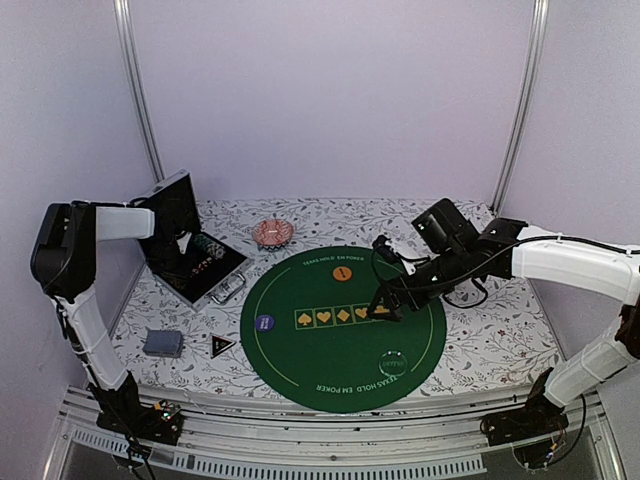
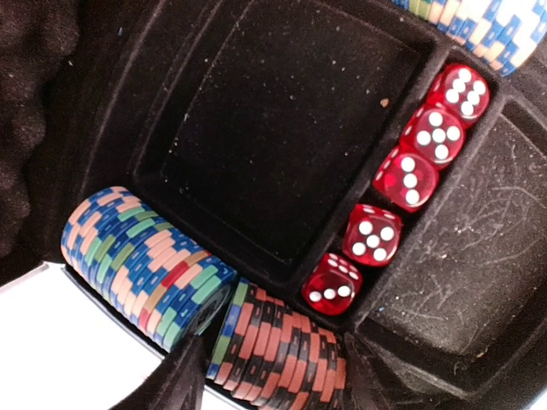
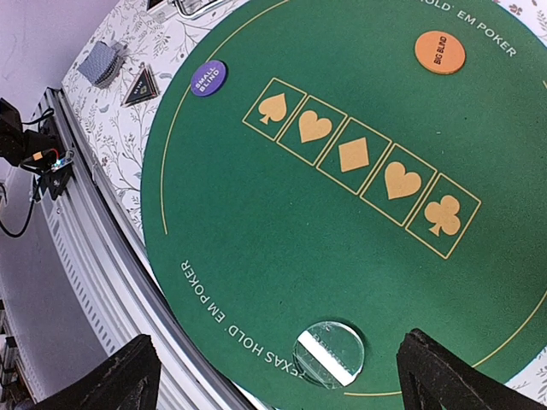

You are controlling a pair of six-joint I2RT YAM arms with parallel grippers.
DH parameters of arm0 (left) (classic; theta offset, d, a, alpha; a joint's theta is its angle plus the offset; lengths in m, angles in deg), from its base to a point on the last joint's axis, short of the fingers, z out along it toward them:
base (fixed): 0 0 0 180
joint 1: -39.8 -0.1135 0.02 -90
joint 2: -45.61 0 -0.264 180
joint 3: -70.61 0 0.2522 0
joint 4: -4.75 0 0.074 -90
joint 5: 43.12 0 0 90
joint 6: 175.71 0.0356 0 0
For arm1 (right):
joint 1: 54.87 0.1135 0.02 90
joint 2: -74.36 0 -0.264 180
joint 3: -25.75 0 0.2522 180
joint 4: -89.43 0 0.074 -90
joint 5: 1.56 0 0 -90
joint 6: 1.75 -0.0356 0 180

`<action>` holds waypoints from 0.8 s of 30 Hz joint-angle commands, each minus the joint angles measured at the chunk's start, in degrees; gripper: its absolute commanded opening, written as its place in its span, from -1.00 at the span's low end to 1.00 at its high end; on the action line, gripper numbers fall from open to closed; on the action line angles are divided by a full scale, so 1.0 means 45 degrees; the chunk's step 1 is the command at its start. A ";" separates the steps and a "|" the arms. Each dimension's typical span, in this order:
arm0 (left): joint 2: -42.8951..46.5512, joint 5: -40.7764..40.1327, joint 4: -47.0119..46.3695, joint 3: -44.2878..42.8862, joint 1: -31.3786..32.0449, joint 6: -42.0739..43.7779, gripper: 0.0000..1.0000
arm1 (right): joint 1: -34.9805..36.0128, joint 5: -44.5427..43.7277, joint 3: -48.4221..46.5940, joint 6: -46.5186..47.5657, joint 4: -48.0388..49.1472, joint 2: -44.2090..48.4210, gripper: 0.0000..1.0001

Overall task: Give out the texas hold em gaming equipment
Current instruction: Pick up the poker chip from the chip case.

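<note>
The right tool point(image 3: 278, 342) hangs spread wide above the green mat point(image 3: 248, 248); the left tool point(image 2: 275, 366) straddles red-black chips point(image 2: 256, 329), pinch unclear.

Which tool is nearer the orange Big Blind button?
Right. The right tool hovers over the green mat, a little right of the button; the left tool is off the mat, down in the chip case.

My top view is bright and even, with only soft shadows on the green poker mat point(image 1: 340, 335). The left wrist view is dim inside the black foam case point(image 2: 256, 145): red dice point(image 2: 408, 178) are sharp, the fingers point(image 2: 175, 386) of my left gripper point(image 2: 269, 389) are blurred (too near the lens), and a white patch point(image 2: 51, 342) is blown out. In the right wrist view, a clear disc point(image 3: 329, 353) catches glare.
</note>
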 commanded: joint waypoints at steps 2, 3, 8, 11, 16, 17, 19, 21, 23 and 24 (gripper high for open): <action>-0.0285 0.0184 -0.0257 0.0038 -0.0395 -0.0155 0.07 | -0.0088 0.0119 0.0058 -0.0028 -0.0038 0.0293 0.98; -0.0337 0.0242 -0.0253 0.0038 -0.0458 -0.0181 0.07 | -0.0086 0.0120 0.0044 -0.0047 -0.0038 0.0285 0.98; -0.0531 0.0070 -0.0136 -0.0039 -0.0596 -0.0286 -0.04 | -0.0087 0.0139 0.0008 -0.0122 -0.0061 0.0308 0.98; -0.0447 0.0205 -0.0135 -0.0022 -0.0602 -0.0278 -0.42 | -0.0096 0.0135 -0.0049 -0.0127 -0.0110 0.0302 0.98; 0.0219 0.0312 -0.0096 0.0032 -0.0593 -0.0343 -1.00 | -0.0085 0.0086 -0.0181 -0.0186 -0.0171 0.0300 0.98; 0.0422 0.0302 -0.0096 0.0047 -0.0583 -0.0367 -1.00 | -0.0085 0.0077 -0.0220 -0.0203 -0.0206 0.0303 0.98; 0.0865 0.0290 -0.0096 0.0058 -0.0583 -0.0445 -1.00 | -0.0090 0.0063 -0.0305 -0.0205 -0.0256 0.0253 0.98; 0.1503 0.0363 -0.0049 0.0043 -0.0564 -0.0570 -1.00 | -0.0089 0.0076 -0.0442 -0.0243 -0.0310 0.0187 0.98; 0.2146 0.0735 -0.0048 0.0020 -0.0528 -0.0654 -1.00 | -0.0092 0.0109 -0.0663 -0.0263 -0.0389 0.0097 0.97; 0.2499 0.0997 -0.0053 -0.0008 -0.0497 -0.0700 -1.00 | -0.0084 0.0119 -0.0793 -0.0271 -0.0448 0.0026 0.98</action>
